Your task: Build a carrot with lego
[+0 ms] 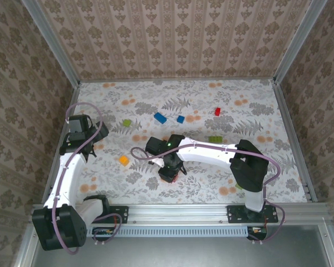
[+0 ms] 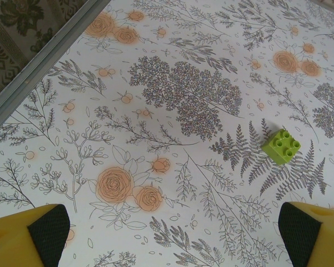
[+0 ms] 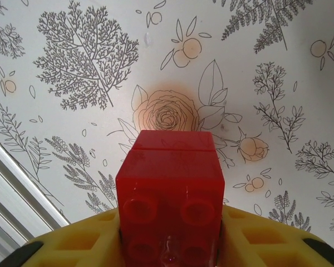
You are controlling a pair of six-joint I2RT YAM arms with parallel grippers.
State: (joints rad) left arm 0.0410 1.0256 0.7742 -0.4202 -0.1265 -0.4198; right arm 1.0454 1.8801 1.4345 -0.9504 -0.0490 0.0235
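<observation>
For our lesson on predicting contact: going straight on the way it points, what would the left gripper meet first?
Probably, depth being unclear, the flowered tablecloth; the left gripper is open, and the lime green lego brick sits to one side of its line.

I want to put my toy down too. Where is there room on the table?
Bare: the far strip behind the blue bricks, and the right side past the green brick. Crowded: the middle, where the right gripper holds a red brick near the orange brick.
</observation>
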